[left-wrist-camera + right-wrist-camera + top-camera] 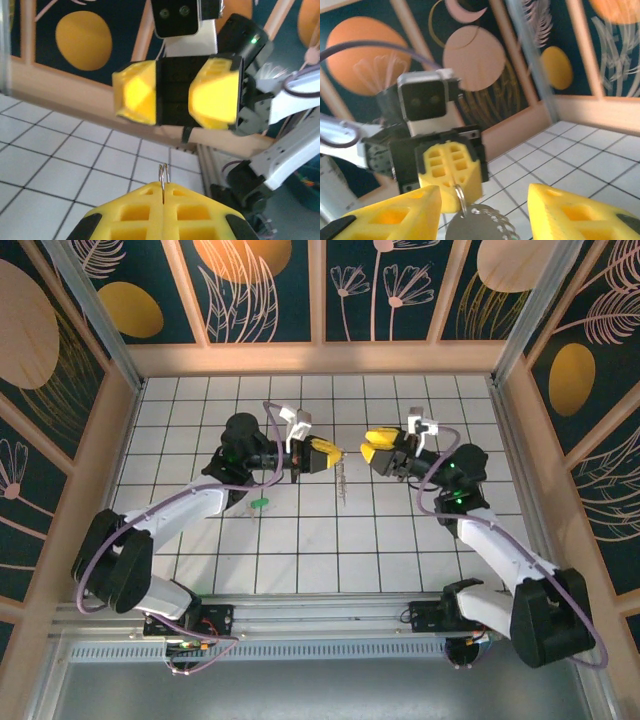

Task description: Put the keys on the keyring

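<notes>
My left gripper [338, 453] is shut on the keyring [163, 174], a thin double wire loop poking up from between its yellow fingers [150, 210]. In the right wrist view the keyring [461, 196] hangs from the left gripper [451, 167], with a round silvery perforated piece [475, 227] dangling below it. From above, this silvery cluster [343, 482] hangs between the two grippers. My right gripper [366, 449] faces the left one, open, and its fingers [395, 215] stand apart just short of the dangling piece. A small green-headed key [260, 503] lies on the tiles under the left arm.
The white tiled floor [400, 540] is walled by wooden-framed patterned panels [250, 290] on three sides. Both arm bases sit on the rail [330, 615] at the near edge. A purple cable [200, 502] runs along the left arm.
</notes>
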`<state>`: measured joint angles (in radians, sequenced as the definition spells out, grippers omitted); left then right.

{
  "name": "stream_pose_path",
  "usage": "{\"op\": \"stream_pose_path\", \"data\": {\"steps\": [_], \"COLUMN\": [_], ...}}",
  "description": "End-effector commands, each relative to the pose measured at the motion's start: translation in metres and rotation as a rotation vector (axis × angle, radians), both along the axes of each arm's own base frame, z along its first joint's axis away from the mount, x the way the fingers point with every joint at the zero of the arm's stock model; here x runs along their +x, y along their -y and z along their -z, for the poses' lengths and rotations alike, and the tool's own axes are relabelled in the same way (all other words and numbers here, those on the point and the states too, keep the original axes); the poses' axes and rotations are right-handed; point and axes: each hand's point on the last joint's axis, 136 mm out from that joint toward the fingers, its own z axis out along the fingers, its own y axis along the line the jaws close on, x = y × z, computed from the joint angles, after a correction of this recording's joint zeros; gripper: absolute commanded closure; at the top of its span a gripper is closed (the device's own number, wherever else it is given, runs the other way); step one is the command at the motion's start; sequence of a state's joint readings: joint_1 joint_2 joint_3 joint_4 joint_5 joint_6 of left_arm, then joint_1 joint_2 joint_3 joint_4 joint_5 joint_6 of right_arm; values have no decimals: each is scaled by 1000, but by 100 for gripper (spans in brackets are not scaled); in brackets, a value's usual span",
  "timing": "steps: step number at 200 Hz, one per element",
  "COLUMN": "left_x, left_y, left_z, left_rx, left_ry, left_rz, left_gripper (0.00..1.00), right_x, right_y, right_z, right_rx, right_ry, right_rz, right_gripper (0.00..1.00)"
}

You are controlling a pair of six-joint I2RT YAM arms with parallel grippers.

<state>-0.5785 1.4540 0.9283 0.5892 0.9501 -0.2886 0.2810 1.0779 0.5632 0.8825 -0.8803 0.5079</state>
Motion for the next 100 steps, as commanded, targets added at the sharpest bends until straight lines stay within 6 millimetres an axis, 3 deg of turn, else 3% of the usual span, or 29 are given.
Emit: {"op": "stream_pose_path", "data": {"steps": [1, 47, 100], "left_x": [5, 20, 31], "left_y": [-7, -22, -45], "left_z": [-18, -21, -34], "left_rx": [35, 61, 38], "left_ry": [161, 295, 415], "left_rz": [-89, -257, -441], "left_gripper": [100, 100, 100], "right_x": [15, 35, 42], "right_y": [18, 28, 28], "right_z": [6, 51, 96], "right_rx": [17, -40, -77], "right_ry": [-59, -206, -335], "right_rz": [145, 260, 282], "right_gripper": [50, 49, 53]}}
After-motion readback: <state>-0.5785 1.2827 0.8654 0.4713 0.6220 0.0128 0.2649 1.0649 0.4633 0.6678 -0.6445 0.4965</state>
